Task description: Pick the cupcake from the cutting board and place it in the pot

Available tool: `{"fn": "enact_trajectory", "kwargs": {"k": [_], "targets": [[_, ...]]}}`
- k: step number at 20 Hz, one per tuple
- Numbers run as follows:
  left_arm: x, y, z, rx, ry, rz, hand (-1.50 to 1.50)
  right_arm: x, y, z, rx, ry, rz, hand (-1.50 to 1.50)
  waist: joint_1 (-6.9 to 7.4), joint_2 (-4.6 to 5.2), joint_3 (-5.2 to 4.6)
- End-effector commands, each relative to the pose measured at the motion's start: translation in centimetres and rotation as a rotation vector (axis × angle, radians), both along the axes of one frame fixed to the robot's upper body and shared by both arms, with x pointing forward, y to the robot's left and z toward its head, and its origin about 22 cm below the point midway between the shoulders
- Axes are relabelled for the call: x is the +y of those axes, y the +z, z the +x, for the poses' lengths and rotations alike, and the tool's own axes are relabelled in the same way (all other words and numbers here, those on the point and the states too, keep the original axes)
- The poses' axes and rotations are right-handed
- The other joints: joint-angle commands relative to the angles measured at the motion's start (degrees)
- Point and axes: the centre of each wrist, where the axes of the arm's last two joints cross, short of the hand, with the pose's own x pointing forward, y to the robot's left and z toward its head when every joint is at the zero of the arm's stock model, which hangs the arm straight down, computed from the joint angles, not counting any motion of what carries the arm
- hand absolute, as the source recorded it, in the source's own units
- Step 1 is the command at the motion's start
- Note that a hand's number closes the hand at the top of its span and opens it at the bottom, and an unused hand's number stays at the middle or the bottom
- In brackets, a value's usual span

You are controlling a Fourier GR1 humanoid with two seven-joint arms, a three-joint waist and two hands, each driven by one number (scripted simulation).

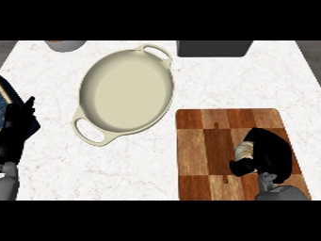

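White marbled counter (142, 164), seen steeply from above

- cutting board (204, 155) at the counter's near right corner; cream pot (126, 92) mid-counter, nothing in it
- cupcake (244, 150) over the board's right half, toward the near edge; only a pale sliver shows
- my right hand (270, 153) sits just to the right of it, fingers (243, 167) curled round it and covering most of it; cannot tell whether it rests on the board or is raised
- my left hand (17, 127) rests at the counter's left edge, fingers straight and up, holding nothing
- key relation: pot lies to the far left of the cupcake, well apart. Its long axis runs from near-left handle to far-right handle
- judgement: right hand has the grasp, so the carry goes diagonally to the far left, over the pot's right rim
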Motion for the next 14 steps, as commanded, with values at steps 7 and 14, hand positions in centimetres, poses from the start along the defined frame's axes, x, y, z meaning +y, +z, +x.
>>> {"fn": "enact_trajectory", "kwargs": {"k": [7,14], "targets": [[1.1,-1.6,-1.3,0.014,0.002,-0.008,0.00,7.6,4.9,-5.5,-0.124,0.059,-0.138,1.50,-0.13,-0.05,-0.02],[0.5,1.0,-0.8,0.010,-0.004,0.006,0.00,9.6,11.6,-8.1,-0.537,0.125,-0.116,1.50,0.09,-0.48,0.01]]}}
